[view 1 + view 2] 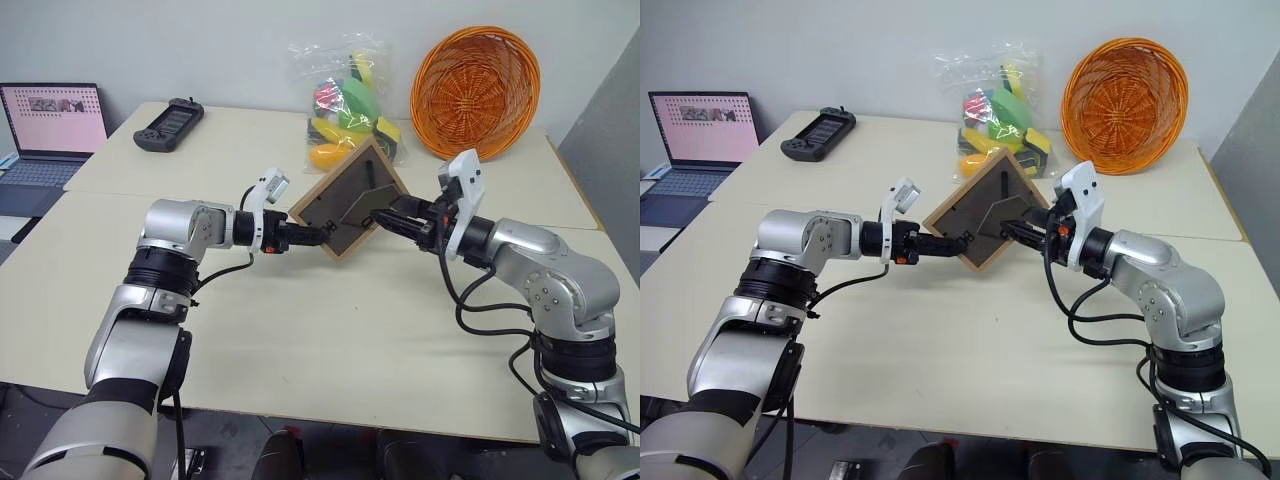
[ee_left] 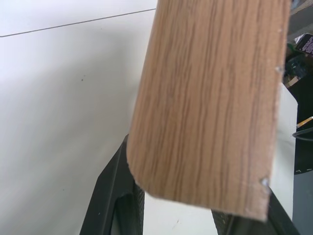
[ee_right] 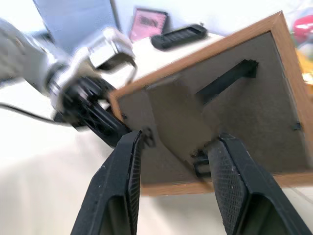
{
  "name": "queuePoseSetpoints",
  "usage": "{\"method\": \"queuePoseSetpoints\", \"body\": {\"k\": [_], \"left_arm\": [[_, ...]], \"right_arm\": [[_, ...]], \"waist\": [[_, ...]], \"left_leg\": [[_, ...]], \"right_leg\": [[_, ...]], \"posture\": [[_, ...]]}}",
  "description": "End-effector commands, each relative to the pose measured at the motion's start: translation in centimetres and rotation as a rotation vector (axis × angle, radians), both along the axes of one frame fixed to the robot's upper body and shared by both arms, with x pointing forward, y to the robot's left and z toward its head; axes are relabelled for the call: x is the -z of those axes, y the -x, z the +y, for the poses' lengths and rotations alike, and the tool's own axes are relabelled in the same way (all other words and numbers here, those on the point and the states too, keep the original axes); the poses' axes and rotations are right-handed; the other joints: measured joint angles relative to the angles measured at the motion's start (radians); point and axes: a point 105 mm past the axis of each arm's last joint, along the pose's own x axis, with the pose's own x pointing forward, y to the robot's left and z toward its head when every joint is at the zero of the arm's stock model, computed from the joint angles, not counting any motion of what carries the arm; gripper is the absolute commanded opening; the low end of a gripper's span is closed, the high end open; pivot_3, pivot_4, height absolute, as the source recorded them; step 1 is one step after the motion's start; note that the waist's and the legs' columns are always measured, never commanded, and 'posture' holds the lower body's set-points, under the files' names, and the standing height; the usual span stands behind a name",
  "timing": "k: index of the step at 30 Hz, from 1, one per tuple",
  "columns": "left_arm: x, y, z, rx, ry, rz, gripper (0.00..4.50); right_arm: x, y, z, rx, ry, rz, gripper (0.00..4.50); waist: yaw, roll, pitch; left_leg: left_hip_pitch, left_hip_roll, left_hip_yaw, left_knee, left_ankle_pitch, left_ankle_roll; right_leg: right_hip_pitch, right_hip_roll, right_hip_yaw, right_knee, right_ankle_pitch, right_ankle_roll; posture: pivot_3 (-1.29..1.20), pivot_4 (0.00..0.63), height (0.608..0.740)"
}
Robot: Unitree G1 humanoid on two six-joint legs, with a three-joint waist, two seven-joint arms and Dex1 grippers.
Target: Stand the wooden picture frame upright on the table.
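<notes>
The wooden picture frame hangs above the table, turned corner-up like a diamond, its dark grey back toward me. My left gripper is shut on its lower left edge; the wood edge sits between the black fingers. My right gripper reaches in from the right, open, with its fingers on either side of the folded-out stand flap. I cannot tell whether they press on it. The picture side is hidden.
At the back of the table lean an orange wicker basket and a clear bag of coloured toys. A black game controller lies back left, and a laptop stands on a desk further left.
</notes>
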Motion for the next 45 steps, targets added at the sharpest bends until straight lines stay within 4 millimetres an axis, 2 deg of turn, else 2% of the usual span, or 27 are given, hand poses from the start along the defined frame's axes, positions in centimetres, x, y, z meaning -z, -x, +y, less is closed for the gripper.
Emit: {"method": "queuePoseSetpoints", "body": {"k": [1, 6, 10, 15, 18, 19, 23, 26, 34, 42, 45], "left_arm": [[-2.9, 0.3, -0.4, 0.044, 0.05, -0.081, 1.32], [-3.5, 1.1, -0.3, 0.08, 0.078, -0.072, 1.32], [-5.3, 1.8, 0.2, 0.071, 0.177, 0.007, 1.32], [-6.4, 2.1, 0.9, 0.025, 0.231, 0.077, 1.32], [-6.2, 2.5, 1.0, -0.006, 0.262, 0.164, 1.32], [-5.9, 2.7, 0.9, -0.012, 0.27, 0.204, 1.32], [-5.2, 3.6, 0.1, -0.005, 0.295, 0.326, 1.32], [-4.9, 4.2, -0.8, 0.035, 0.308, 0.367, 1.32], [-5.2, 5.3, -2.0, 0.105, 0.323, 0.393, 1.32], [-4.1, 5.9, -2.5, 0.103, 0.313, 0.46, 1.32], [-4.1, 5.8, -2.2, 0.079, 0.313, 0.46, 1.32]], "right_arm": [[-0.6, -0.2, -0.1, 0.016, 0.059, -0.093, 2.06], [0.4, -1.3, -1.1, 0.067, 0.128, -0.113, 2.06], [1.7, -2.0, -3.4, 0.142, 0.419, -0.376, 2.06], [1.7, -1.9, -5.5, 0.2, 0.604, -0.64, 2.06], [0.6, -1.7, -6.5, 0.248, 0.692, -0.847, 2.48], [0.4, -1.8, -6.7, 0.267, 0.724, -0.905, 2.82], [0.3, -1.9, -6.5, 0.273, 0.824, -1.093, 3.65], [1.0, -2.3, -6.0, 0.263, 0.892, -1.184, 4.28], [2.0, -2.5, -4.9, 0.246, 0.875, -1.253, 4.28], [0.1, -2.9, -3.9, 0.32, 0.821, -1.34, 4.28], [0.0, -3.0, -4.4, 0.338, 0.835, -1.326, 4.28]], "waist": [[0.0, 0.0, 0.0], [0.002, 0.0, 0.0], [0.002, 0.0, 0.0], [0.001, 0.0, 0.0], [0.0, 0.0, 0.0], [-0.001, 0.0, 0.0], [-0.001, 0.0, 0.0], [-0.001, 0.0, 0.0], [0.001, 0.0, 0.0], [-0.002, 0.0, 0.0], [0.0, 0.0, 0.0]], "left_leg": [[0.0, 0.0, 0.0, 0.0, 0.0, 0.0], [0.0, 0.0, 0.0, 0.0, 0.0, 0.0], [0.0, 0.0, 0.0, 0.0, 0.0, 0.0], [0.0, 0.0, 0.0, 0.001, 0.0, 0.0], [0.0, 0.0, 0.0, 0.002, 0.0, 0.0], [0.0, 0.0, 0.001, 0.002, 0.0, 0.0], [0.0, 0.0, 0.0, 0.002, 0.0, 0.0], [0.0, 0.0, 0.0, 0.002, 0.002, -0.003], [0.0, 0.0, 0.0, 0.003, 0.002, -0.004], [0.001, -0.001, 0.0, 0.003, 0.002, -0.004], [0.001, -0.001, 0.0, 0.003, 0.002, -0.004]], "right_leg": [[0.0, 0.0, 0.0, 0.0, 0.0, 0.0], [0.0, 0.0, 0.0, 0.0, 0.0, 0.0], [0.0, 0.0, 0.0, 0.0, 0.0, 0.0], [0.0, 0.0, 0.0, 0.0, 0.0, 0.0], [0.0, 0.0, 0.0, 0.0, 0.0, 0.0], [0.0, 0.0, 0.001, 0.0, 0.0, 0.0], [0.0, 0.0, 0.0, 0.001, 0.0, 0.0], [0.0, 0.0, 0.001, 0.001, 0.0, 0.0], [0.0, -0.001, 0.001, 0.002, 0.0, 0.0], [0.001, -0.001, 0.001, 0.003, 0.0, 0.0], [0.001, -0.002, 0.001, 0.003, 0.0, 0.0]], "posture": [[0.0, 0.15, 0.74], [0.0, 0.15, 0.74], [0.0, 0.15, 0.74], [0.0, 0.15, 0.74], [0.0, 0.15, 0.74], [0.0, 0.15, 0.74], [0.0, 0.15, 0.74], [0.0, 0.15, 0.74], [0.0, 0.15, 0.74], [0.0, 0.15, 0.74], [0.0, 0.15, 0.74]]}}
